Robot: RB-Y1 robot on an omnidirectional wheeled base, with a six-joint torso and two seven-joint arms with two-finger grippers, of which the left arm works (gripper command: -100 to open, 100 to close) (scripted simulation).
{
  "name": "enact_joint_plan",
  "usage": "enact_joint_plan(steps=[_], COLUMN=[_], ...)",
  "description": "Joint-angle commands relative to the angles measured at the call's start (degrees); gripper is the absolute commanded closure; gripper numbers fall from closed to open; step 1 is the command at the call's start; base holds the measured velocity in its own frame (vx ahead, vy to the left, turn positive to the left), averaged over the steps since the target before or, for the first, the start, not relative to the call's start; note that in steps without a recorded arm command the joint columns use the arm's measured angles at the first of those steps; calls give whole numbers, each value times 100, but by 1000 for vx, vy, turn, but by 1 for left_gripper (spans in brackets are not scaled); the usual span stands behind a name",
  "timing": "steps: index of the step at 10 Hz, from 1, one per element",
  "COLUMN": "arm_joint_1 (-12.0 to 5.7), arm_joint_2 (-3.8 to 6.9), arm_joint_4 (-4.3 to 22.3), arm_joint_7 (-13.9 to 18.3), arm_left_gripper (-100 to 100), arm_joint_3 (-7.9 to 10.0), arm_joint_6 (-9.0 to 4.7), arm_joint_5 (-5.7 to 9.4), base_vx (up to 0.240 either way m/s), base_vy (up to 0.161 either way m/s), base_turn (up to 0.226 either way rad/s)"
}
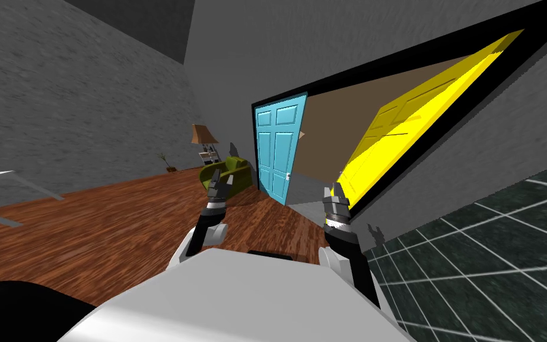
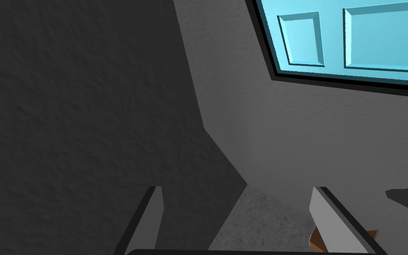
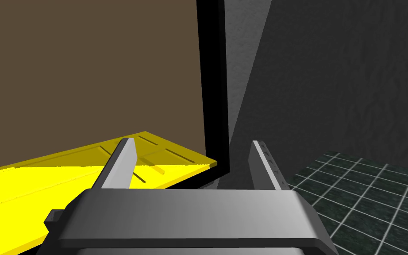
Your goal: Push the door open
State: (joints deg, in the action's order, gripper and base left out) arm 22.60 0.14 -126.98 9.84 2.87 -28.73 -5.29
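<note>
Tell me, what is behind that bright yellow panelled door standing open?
Beyond the yellow panelled door, through the black-framed doorway, a plain brown wall shows, with a light blue panelled door further left. Whatever lies directly behind the yellow leaf is covered.

Our right gripper (image 3: 192, 142) holds its two fingers (image 3: 121, 166) spread wide apart. Past one finger we see the yellow door (image 3: 44, 186), swung open. Its panelled face is brightly lit, and its corner reaches the black frame (image 3: 212, 88) from where we look. The frame's post runs away from us, in line with the gap between our fingers. Beyond the door, inside the frame, there is a flat brown wall (image 3: 88, 66). On the frame's other side stands a rough grey wall (image 3: 331, 79). Past the other finger it meets a dark tiled floor (image 3: 367, 199) crossed by pale lines.
</note>
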Motion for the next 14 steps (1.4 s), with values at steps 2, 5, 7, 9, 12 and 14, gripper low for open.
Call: enact_joint_plan(steps=[2,5,7,9,12,14], arm_joint_1=[-150,-322,-452,-582,-724,-867], arm_joint_2=[73,155,207,259,305,351], arm_joint_4=[376,849,1203,1538,1952,2329], arm_joint_7=[-7,-14,-19,-25,-31,-37], arm_left_gripper=[-100,-100,-100,-100,-100,-100], arm_joint_3=[-36,-82,-116,-150,-188,-225], arm_joint_6=[-70,-166,-238,-311,-390,-470], arm_joint_5=[20,45,64,84,105,126], base_vx=[73,89,103,100,69,85], base_vy=[-30,-17,-21,-23,-18,-20], base_turn=[-56,-63,-60,-78,-45,-77])
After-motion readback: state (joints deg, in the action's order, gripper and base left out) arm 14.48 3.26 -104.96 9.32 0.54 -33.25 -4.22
